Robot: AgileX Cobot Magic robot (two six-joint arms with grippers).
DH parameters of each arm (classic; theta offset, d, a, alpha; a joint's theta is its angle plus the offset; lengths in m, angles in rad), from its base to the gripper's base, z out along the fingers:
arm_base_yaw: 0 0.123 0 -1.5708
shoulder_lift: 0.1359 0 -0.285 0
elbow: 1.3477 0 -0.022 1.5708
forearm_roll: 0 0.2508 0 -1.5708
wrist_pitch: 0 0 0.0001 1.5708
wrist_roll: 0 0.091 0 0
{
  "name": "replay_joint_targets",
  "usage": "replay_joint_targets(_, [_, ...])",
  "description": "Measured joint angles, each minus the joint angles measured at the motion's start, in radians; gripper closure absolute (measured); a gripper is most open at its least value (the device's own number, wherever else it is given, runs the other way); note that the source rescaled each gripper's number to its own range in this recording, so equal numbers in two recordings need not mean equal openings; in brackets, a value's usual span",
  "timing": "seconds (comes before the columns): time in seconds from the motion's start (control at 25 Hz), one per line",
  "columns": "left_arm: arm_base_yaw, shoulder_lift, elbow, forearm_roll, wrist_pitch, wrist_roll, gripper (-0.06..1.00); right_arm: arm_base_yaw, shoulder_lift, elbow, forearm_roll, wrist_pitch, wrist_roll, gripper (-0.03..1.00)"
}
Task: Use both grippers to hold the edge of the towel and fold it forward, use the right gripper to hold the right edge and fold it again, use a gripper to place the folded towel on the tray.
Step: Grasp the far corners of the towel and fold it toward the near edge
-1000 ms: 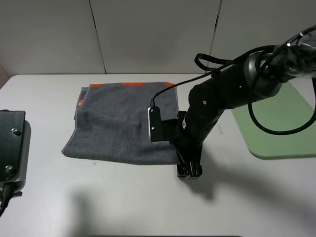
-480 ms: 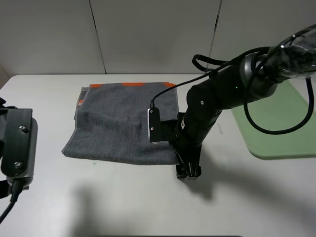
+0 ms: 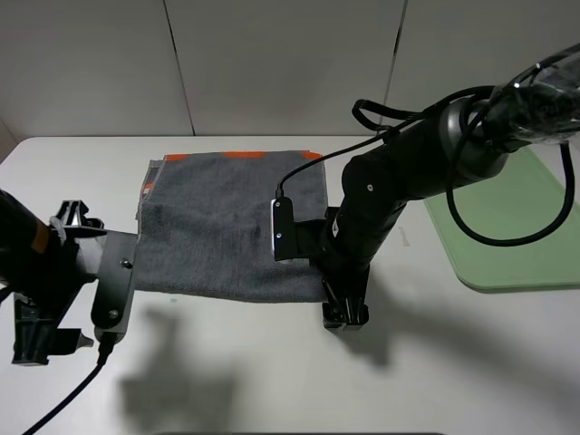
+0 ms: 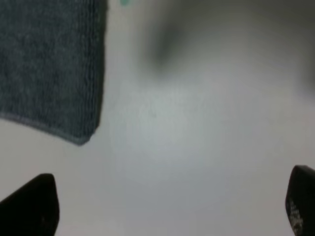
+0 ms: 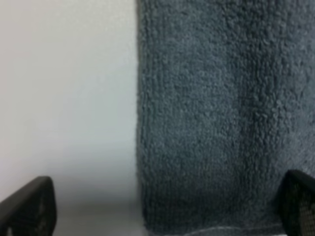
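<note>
Black left gripper [image 3: 34, 343], nearest us, is spread wide just off the near left corner of the flat grey terry towel [image 3: 227, 217]. We see the right gripper [image 3: 344, 314] likewise spread, straddling the towel's right edge. The pale green tray [image 3: 507, 263] lies beyond, right of the towel.

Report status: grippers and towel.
Left gripper open over table, short of towel. Right gripper open, straddling its near-right corner. Towel flat, ungripped. Nothing blocking.
</note>
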Motion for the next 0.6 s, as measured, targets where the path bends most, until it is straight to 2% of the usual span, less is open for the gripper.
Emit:
replay_joint_targets(0.28, [0.0,0.134,-0.001,0.026,-0.14,0.0,0.07,0.0,0.0,0.0,0.022,0.001,0.0,-0.03])
replay_joint_targets(0.4, [0.002,0.154,-0.001,0.037,-0.168,0.0,0.07,0.0,0.0,0.0,0.036,0.002,0.0,-0.03])
replay_joint_targets(0.6, [0.069,0.156,-0.014,0.04,-0.203,0.0,0.12,0.0,0.001,0.0,0.049,0.003,0.0,-0.03])
